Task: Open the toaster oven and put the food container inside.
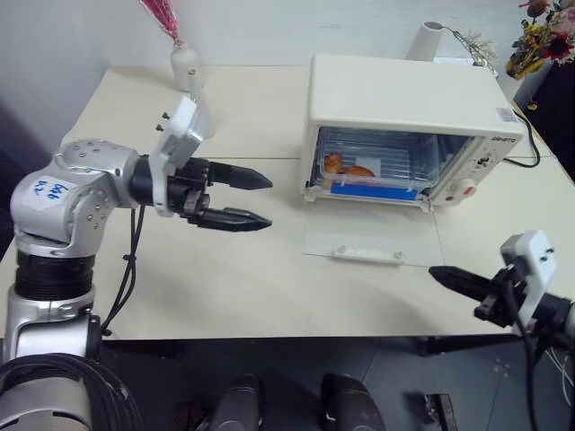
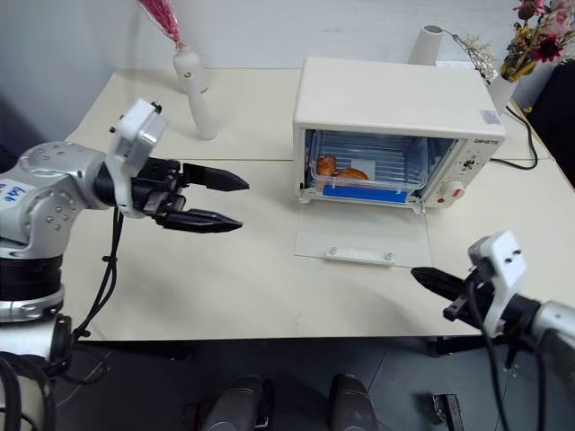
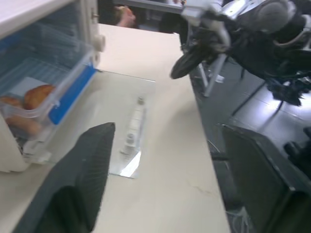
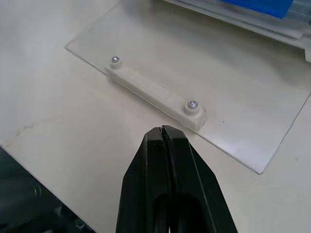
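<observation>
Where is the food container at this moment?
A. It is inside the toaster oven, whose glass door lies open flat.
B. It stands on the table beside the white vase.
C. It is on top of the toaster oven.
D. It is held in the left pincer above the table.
A: the food container sits on the rack inside the toaster oven, and the glass door lies flat on the table in front.
</observation>
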Controlling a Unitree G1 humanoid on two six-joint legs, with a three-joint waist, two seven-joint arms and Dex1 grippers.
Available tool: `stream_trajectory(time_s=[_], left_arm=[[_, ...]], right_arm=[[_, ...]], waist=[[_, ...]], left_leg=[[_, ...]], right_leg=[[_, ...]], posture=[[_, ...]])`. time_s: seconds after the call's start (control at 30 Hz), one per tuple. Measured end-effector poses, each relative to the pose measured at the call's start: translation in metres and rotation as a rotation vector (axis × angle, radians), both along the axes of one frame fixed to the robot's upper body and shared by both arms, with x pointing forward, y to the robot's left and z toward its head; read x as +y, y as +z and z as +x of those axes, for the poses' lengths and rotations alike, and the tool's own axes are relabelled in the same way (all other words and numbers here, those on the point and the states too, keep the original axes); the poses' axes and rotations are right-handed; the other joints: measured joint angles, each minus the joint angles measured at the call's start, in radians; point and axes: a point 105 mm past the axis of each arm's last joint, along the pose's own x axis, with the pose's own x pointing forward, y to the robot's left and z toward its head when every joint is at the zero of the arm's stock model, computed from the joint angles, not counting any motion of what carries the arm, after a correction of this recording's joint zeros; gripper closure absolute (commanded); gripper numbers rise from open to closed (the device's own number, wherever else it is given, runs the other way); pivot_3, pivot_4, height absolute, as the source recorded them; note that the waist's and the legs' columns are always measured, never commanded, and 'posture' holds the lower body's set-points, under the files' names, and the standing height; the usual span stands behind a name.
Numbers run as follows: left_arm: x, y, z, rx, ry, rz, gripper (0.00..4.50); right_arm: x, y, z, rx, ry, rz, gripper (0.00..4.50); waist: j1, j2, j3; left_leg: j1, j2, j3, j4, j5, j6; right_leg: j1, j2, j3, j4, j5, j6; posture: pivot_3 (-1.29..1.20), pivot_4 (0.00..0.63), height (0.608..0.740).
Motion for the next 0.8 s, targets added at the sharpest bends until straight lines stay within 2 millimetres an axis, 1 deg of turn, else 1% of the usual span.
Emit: stream_trajectory(time_s=[0.1, 0.2, 0.27, 0.4, 0.53, 0.6, 0.67, 0.77, 0.8], left_arm=[[0.000, 0.001, -0.004, 0.016, -0.023, -0.005, 0.03], [0.000, 0.001, -0.005, 0.019, -0.031, -0.003, 0.03], [0.000, 0.002, -0.006, 0.011, -0.034, 0.001, 0.03], [-0.001, 0.003, -0.005, -0.002, -0.033, 0.001, 0.03], [-0.002, 0.005, -0.004, -0.019, -0.031, 0.001, 0.03], [-0.003, 0.005, -0.003, -0.032, -0.033, 0.005, 0.03], [-0.003, 0.004, -0.002, -0.038, -0.029, 0.013, 0.03], [-0.002, 0.003, 0.002, -0.041, -0.014, 0.009, 0.03], [-0.001, 0.003, 0.004, -0.041, -0.005, 0.006, 0.03]], right_arm=[[-0.001, -0.026, 0.009, 0.029, -0.101, 0.004, 4.50], [-0.008, -0.043, 0.019, 0.044, -0.193, -0.011, 4.50], [-0.012, -0.048, 0.023, 0.040, -0.229, -0.015, 4.50], [-0.018, -0.048, 0.033, 0.005, -0.274, -0.019, 4.50], [-0.009, -0.051, 0.044, -0.009, -0.251, 0.004, 4.50], [-0.007, -0.047, 0.051, -0.030, -0.241, 0.008, 4.50], [-0.005, -0.034, 0.061, -0.076, -0.234, 0.020, 4.50], [-0.003, 0.001, 0.076, -0.184, -0.208, 0.041, 4.50], [-0.004, 0.023, 0.081, -0.243, -0.204, 0.060, 4.50]], waist=[[-0.003, 0.000, 0.000], [-0.005, 0.000, 0.000], [-0.005, 0.000, 0.000], [-0.005, 0.000, 0.000], [-0.006, 0.000, 0.000], [-0.006, 0.000, 0.000], [-0.007, 0.000, 0.000], [-0.007, 0.000, 0.000], [-0.007, 0.001, 0.000]], left_leg=[[0.000, 0.000, 0.000, 0.000, 0.000, 0.000], [0.000, 0.000, 0.002, 0.000, 0.000, 0.000], [0.000, 0.001, 0.003, -0.001, 0.000, 0.000], [0.000, 0.001, 0.003, -0.001, 0.000, 0.000], [0.000, 0.001, 0.003, -0.001, 0.000, 0.000], [0.000, 0.001, 0.004, -0.001, 0.000, 0.000], [0.000, 0.001, 0.004, -0.001, 0.000, 0.000], [0.000, 0.001, 0.005, -0.001, 0.000, 0.000], [0.000, 0.001, 0.005, -0.001, 0.000, 0.000]], right_leg=[[-0.001, 0.001, 0.001, 0.000, 0.000, 0.000], [-0.002, 0.001, 0.001, 0.001, 0.000, -0.001], [-0.002, 0.001, 0.002, 0.001, 0.000, -0.001], [-0.002, 0.001, 0.002, 0.001, 0.000, -0.001], [-0.002, 0.001, 0.002, 0.001, 0.000, -0.001], [-0.003, 0.001, 0.003, 0.001, 0.000, -0.001], [-0.003, 0.001, 0.003, 0.001, 0.000, -0.001], [-0.004, 0.001, 0.003, 0.001, 0.000, -0.001], [-0.004, 0.001, 0.004, 0.001, 0.000, -0.001]], posture=[[0.00, 0.150, 0.740], [0.00, 0.150, 0.740], [0.00, 0.150, 0.740], [0.00, 0.150, 0.740], [0.00, 0.150, 0.740], [0.00, 0.150, 0.740], [0.00, 0.150, 0.740], [0.00, 0.150, 0.740], [0.00, 0.150, 0.740]])
